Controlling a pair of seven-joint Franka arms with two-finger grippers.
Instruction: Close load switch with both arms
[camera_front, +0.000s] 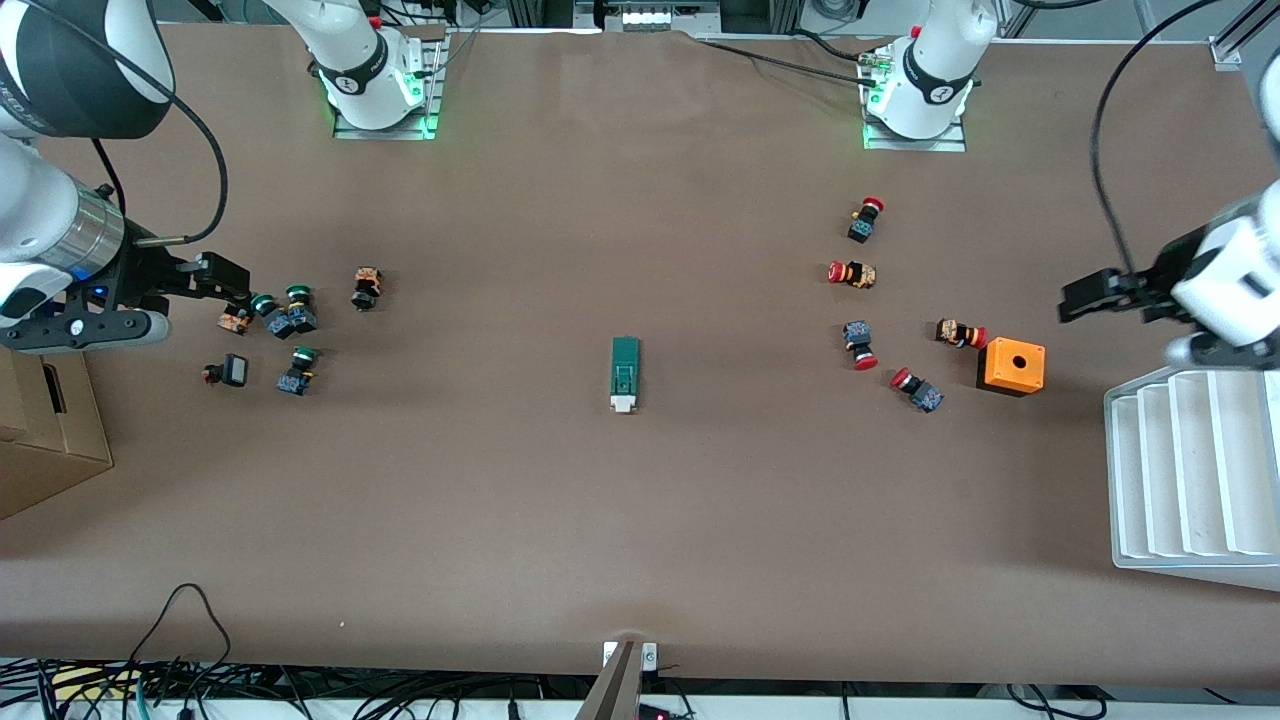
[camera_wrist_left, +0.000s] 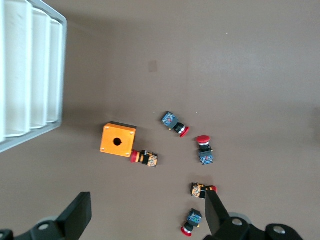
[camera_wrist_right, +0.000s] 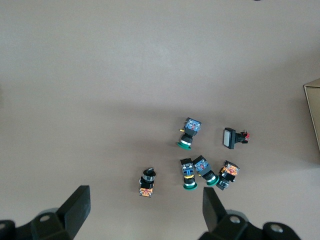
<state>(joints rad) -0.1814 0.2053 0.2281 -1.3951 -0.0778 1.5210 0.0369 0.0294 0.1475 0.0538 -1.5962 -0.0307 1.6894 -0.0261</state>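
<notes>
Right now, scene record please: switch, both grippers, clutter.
switch: green load switch lying mid-table, untouched
left gripper: open, in the air over the table by the orange box, holding nothing
right gripper: open, over the green buttons, holding nothing
red buttons: five loose at the left arm's end
white rack: at the table edge, left arm's end
cardboard box: at the right arm's end

High front camera faces the arms; wrist cameras look straight down.
</notes>
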